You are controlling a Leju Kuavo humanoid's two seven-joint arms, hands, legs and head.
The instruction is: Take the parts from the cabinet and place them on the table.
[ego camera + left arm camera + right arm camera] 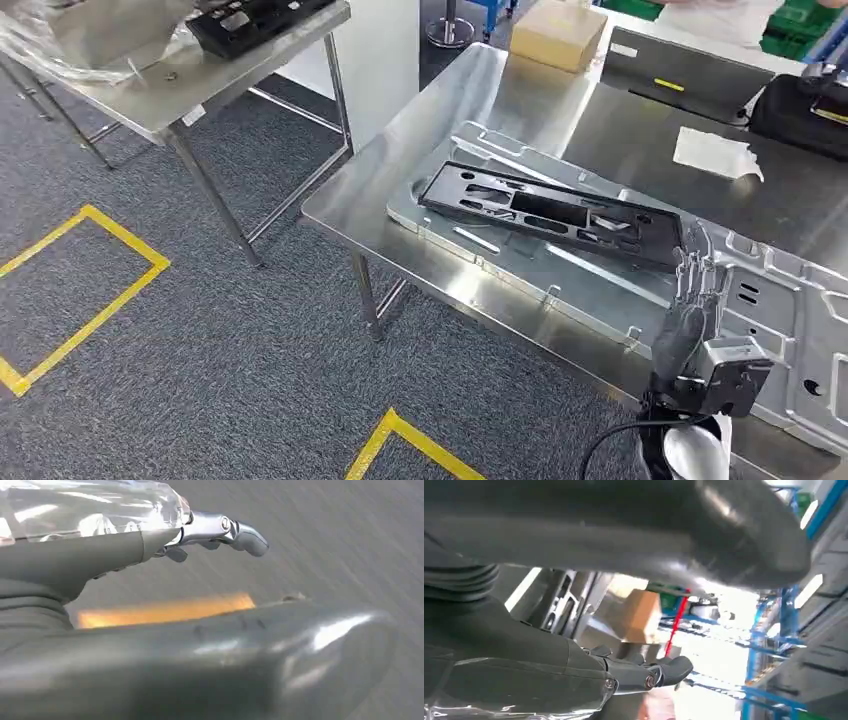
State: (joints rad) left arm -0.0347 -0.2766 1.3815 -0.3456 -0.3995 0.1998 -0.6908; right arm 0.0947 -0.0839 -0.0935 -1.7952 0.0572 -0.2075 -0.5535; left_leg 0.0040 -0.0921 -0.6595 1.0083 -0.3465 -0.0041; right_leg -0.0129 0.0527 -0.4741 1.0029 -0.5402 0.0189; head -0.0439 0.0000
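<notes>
Head view: brown cardboard box (559,33), white paper sheet (714,152) and dark bag (803,112) at far side of steel table (400,165). Long black perforated plastic panel (553,211) lies flat on large silver stamped plate (780,310), long axis left-right. Right hand (692,290) is near its right end, not touching it; hand empty. Left hand (150,545) fingers apart, holding nothing.

Black slotted part (555,213) lies flat on silver panel (780,330).
</notes>
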